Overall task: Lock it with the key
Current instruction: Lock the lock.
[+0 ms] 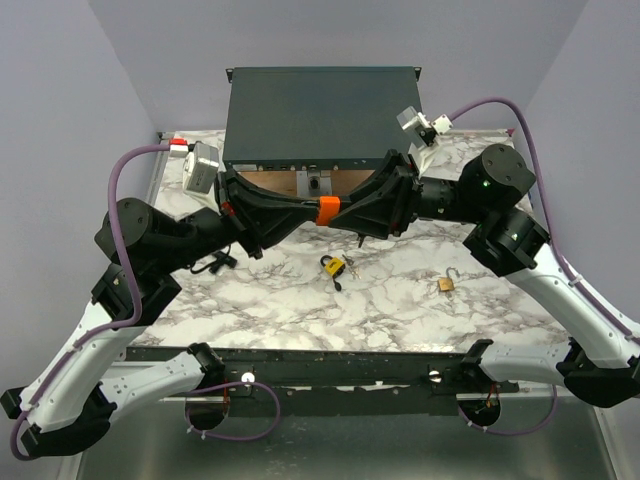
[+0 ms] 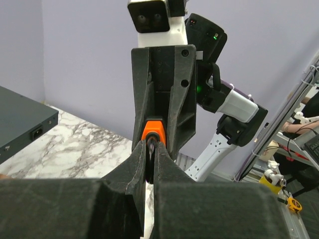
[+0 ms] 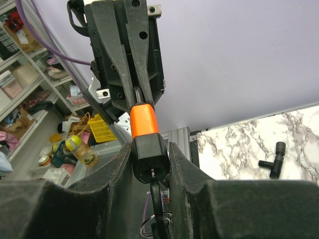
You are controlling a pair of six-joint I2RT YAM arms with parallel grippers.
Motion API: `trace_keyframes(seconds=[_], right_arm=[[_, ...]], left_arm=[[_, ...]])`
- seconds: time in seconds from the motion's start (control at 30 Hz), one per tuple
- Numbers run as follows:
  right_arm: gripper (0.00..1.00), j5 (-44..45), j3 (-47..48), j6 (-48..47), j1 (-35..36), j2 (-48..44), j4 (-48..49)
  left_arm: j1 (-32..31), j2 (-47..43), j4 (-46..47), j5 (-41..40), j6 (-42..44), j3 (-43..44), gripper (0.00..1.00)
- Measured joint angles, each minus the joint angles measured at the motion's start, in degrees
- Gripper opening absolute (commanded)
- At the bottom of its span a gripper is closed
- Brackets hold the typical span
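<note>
The key (image 1: pixel 328 212) has a bright orange head and is held in the air between my two grippers, in front of the dark box. My right gripper (image 1: pixel 346 214) is shut on the black end of its head (image 3: pixel 148 152). A ring with dark keys (image 3: pixel 155 221) hangs below. My left gripper (image 1: pixel 311 212) is shut on the thin metal end beyond the orange part (image 2: pixel 152 132). The yellow-bodied padlock (image 1: pixel 331 266) lies on the marble table below them. A small brass padlock (image 1: pixel 447 284) with its shackle open lies to the right.
A large dark box (image 1: pixel 320 110) stands at the back of the marble table (image 1: pixel 300 305), its closed front facing the grippers. A black T-shaped fitting (image 1: pixel 213 263) lies at the left, also in the right wrist view (image 3: pixel 273 160).
</note>
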Motion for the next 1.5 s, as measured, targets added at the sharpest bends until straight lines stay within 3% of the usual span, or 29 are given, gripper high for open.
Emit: trace_keyframes(seconds=[0.23,0.5,1.5], right_arm=[[0.01,1.44,0.00,-0.79,0.98,0.00,-2.47],[0.01,3.85,0.00,-0.59,1.38,0.11,-5.66],[0.01,3.26,6.86,6.99,2.12,6.01,1.38]], left_arm=[[-0.76,1.27,2.19,-0.33,0.02,0.24,0.00],[-1.46,-0.09,7.96,-2.80,-0.94,-5.49,0.00],[-7.63,-3.26,40.11,-19.80,-5.86,-20.90,0.00]])
